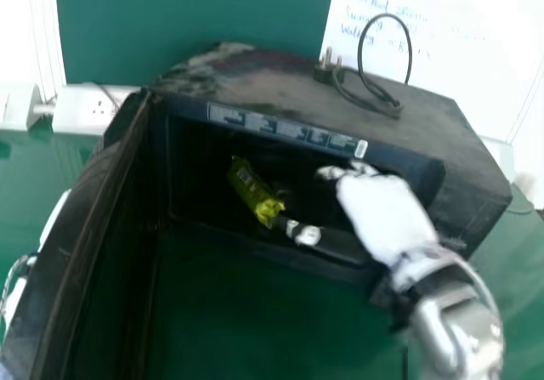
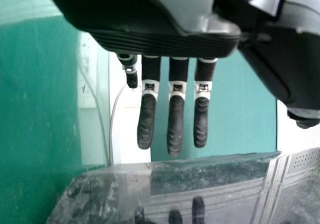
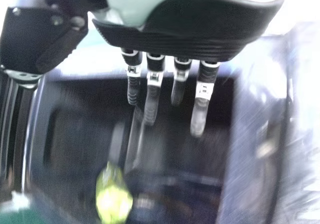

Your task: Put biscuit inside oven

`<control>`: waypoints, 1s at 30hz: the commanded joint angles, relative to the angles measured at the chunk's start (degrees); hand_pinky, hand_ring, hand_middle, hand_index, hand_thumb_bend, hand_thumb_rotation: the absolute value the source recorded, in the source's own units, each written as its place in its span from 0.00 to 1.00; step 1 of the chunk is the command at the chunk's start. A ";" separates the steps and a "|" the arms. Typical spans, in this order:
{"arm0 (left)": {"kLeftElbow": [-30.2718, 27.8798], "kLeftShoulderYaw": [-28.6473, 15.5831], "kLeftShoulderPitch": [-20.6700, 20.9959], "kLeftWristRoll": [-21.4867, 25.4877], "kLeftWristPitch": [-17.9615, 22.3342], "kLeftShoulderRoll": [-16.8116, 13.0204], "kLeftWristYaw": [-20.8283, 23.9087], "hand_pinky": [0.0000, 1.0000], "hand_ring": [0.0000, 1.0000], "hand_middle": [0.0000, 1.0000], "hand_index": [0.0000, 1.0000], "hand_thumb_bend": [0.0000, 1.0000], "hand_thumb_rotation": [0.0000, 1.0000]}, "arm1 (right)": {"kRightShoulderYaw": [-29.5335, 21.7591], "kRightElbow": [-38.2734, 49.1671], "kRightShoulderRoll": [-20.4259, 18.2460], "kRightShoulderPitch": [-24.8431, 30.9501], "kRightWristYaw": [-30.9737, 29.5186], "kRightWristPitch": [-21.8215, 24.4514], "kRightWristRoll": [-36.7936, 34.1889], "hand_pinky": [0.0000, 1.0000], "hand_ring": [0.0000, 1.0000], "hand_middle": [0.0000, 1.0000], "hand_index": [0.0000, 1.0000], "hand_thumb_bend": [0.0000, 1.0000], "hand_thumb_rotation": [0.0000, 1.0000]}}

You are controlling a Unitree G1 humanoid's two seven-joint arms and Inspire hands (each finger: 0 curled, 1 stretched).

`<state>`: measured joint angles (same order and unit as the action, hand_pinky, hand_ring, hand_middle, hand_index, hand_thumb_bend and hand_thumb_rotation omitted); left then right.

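Biscuit packet (image 1: 253, 190) slants inside oven (image 1: 285, 91), mid-frame — right hand (image 1: 384, 214), centre-right, fingers wide, apparently to leave it there — left hand (image 2: 175, 124), left wrist view's upper middle, straight-fingered.

The robot hand (image 1: 54, 218) has its fingers (image 2: 176, 129) straight and slightly spread near the glossy oven door (image 2: 100, 199), which mirrors their tips. Beyond them stand a teal board (image 2: 245, 108) and a white wall (image 2: 134, 139), with a thin cable (image 2: 112, 129) beside it.

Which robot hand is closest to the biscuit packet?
The right robot hand, at the mouth of the oven; the left one is beyond its open door.
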<state>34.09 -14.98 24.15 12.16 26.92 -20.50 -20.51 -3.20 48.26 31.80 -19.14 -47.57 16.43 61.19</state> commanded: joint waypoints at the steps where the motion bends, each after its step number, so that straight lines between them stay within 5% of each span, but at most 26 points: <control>1: -0.09 -0.54 -0.52 0.82 1.46 0.13 -0.68 0.29 0.36 0.40 0.49 0.52 0.07 | -4.78 3.68 -1.13 2.16 3.04 -0.30 -4.12 0.29 0.39 0.52 0.81 0.88 0.69; 7: -0.42 -1.01 -1.15 1.71 5.96 0.74 -1.59 0.30 0.36 0.41 0.49 0.52 0.07 | -15.04 8.87 -4.63 5.87 9.92 0.63 -14.67 0.41 0.50 0.58 0.71 0.81 0.63; 9: -0.63 -1.13 -1.27 2.47 7.17 1.02 -2.28 0.30 0.36 0.41 0.49 0.52 0.07 | -17.41 10.17 -5.61 5.53 10.76 2.83 -16.37 0.35 0.45 0.55 0.68 0.76 0.50; 16: -2.65 -0.42 -2.15 2.03 11.40 1.52 -2.31 0.30 0.37 0.42 0.49 0.52 0.07 | -23.95 10.87 -5.88 4.43 16.67 5.56 -20.02 0.31 0.41 0.54 0.65 0.75 0.39; 20: -4.93 0.47 -3.16 0.95 14.08 1.41 -2.70 0.31 0.37 0.43 0.49 0.51 0.08 | -26.00 8.59 -7.31 3.11 23.61 4.35 -23.90 0.23 0.31 0.43 0.60 0.68 0.28; 30: -12.48 2.93 -5.78 -4.77 15.49 0.16 -1.63 0.29 0.35 0.43 0.49 0.51 0.07 | -26.23 3.47 -7.58 1.52 35.60 3.66 -21.61 0.18 0.23 0.36 0.52 0.72 0.41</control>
<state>23.81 -13.88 19.08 9.10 41.67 -19.84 -21.54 -28.87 52.19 24.66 -16.94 -13.65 20.62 40.54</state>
